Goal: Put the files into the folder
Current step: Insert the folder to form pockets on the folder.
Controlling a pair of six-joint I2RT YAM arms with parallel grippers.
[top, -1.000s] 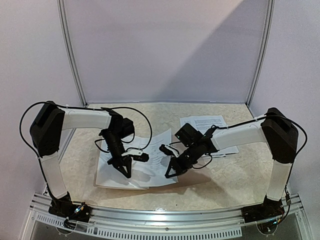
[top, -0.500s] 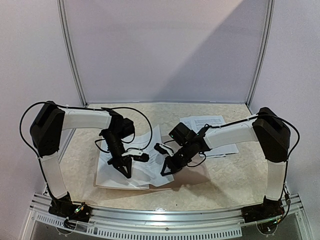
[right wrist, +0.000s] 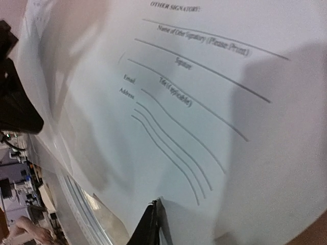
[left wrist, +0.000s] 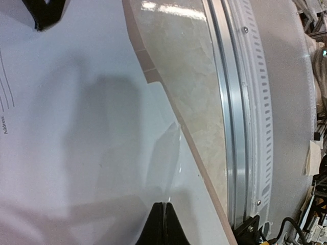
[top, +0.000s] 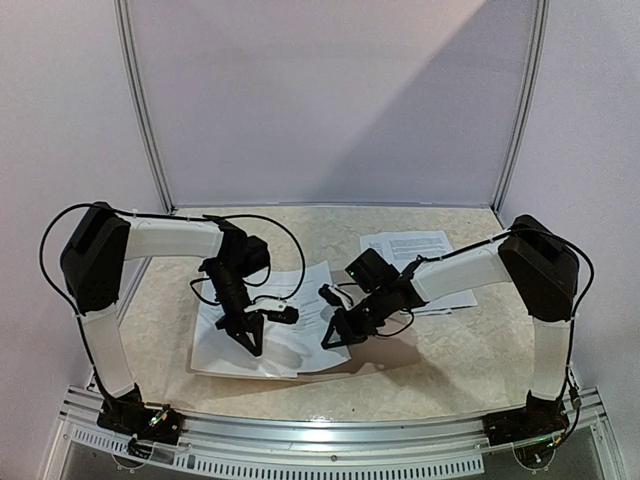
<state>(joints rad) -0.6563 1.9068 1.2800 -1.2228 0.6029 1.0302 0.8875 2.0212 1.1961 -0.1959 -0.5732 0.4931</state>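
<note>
The taupe folder (top: 390, 352) lies open at the table's near middle with white files (top: 225, 340) on it; its edge shows in the left wrist view (left wrist: 200, 168). My left gripper (top: 253, 345) points down at the lower left sheets, shut, its tips (left wrist: 164, 205) pinching a glossy clear sleeve (left wrist: 168, 148) that creases up from them. My right gripper (top: 328, 342) is closing on the near edge of a printed sheet (top: 310, 300), which bows up over the pile. In the right wrist view (right wrist: 156, 203) the sheet (right wrist: 204, 102) shows signature and address lines.
More printed sheets (top: 405, 245) lie at the back right behind my right forearm. A metal rail (top: 330, 435) runs along the near table edge, also in the left wrist view (left wrist: 230, 127). White walls close the back and sides.
My right gripper has moved left toward the left gripper and is closing on the printed sheet. My left arm has not moved.
</note>
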